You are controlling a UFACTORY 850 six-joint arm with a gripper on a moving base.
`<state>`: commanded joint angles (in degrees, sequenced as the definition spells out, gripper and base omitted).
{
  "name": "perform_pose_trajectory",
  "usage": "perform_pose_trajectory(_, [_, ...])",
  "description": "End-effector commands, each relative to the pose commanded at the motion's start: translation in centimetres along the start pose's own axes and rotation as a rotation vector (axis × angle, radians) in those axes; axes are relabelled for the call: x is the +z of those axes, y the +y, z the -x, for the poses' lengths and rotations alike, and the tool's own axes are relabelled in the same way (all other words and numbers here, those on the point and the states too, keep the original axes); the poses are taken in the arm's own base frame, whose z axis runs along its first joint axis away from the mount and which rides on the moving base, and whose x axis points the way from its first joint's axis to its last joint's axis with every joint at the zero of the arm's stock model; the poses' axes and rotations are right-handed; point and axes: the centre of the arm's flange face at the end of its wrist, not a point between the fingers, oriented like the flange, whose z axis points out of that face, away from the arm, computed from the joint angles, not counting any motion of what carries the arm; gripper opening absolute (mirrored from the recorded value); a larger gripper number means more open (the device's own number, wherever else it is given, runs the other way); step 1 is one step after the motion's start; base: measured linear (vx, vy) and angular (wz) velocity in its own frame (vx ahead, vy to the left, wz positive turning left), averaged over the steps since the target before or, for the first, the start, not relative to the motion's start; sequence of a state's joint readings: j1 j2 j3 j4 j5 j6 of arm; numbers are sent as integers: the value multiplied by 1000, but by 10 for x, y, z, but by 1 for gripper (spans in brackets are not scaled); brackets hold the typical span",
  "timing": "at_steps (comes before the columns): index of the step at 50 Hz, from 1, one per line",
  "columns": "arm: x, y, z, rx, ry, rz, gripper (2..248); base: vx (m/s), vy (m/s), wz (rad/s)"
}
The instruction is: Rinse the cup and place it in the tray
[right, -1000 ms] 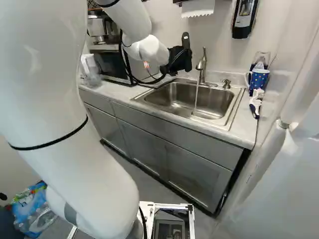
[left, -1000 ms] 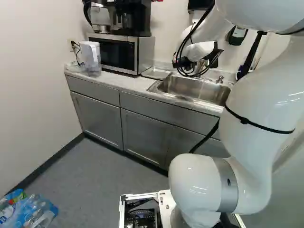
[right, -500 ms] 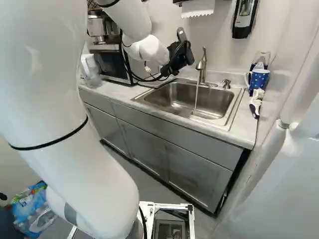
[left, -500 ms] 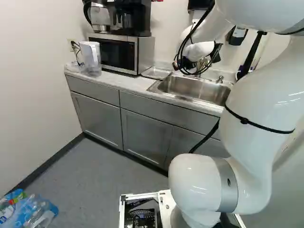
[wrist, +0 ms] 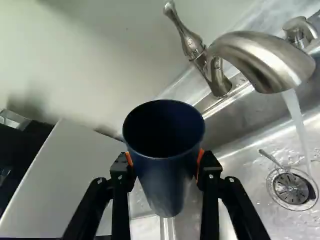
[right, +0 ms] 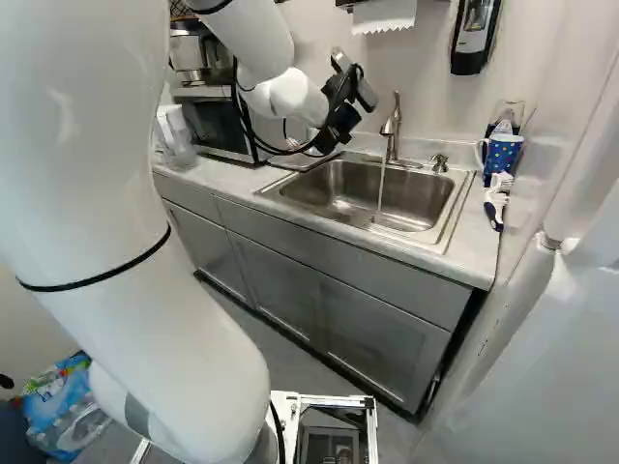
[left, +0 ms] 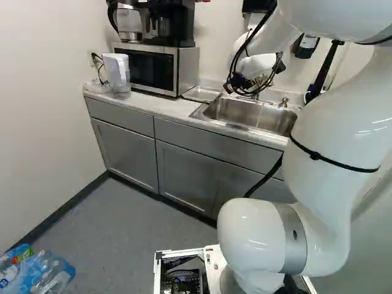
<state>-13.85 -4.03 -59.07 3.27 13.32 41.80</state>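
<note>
Held up left of the faucet in the right base view is my gripper (right: pixel 342 108), its fingertips hard to make out there. Seen from the wrist, the gripper (wrist: pixel 164 165) is shut on a dark blue cup (wrist: pixel 167 175), an orange pad against either side. The cup's round mouth shows, its inside dark. Beside it, a stream of water (wrist: pixel 297 117) falls from the faucet (wrist: pixel 262 57) into the sink (right: pixel 387 198), not touching the cup. A shallow metal tray (left: pixel 201 94) lies on the counter between sink and microwave.
The microwave (left: pixel 152 68) stands left of the tray, a pitcher (left: pixel 116 70) beyond it. Right of the sink are a blue dotted mug (right: pixel 501 155) and a brush (right: pixel 496 201). In the sink is a drain (wrist: pixel 291 189); the wall rises behind the faucet.
My wrist has turned, tipping the gripper over while it stays near the same place left of the faucet. The cup turns with it. The base has not moved.
</note>
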Motion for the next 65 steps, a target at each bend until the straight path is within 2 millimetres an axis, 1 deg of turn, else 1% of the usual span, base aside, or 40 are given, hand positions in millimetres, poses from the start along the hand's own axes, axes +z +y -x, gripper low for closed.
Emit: perform_pose_trajectory(65, [0, 0, 0, -684, 0, 0, 126, 0, 0, 0])
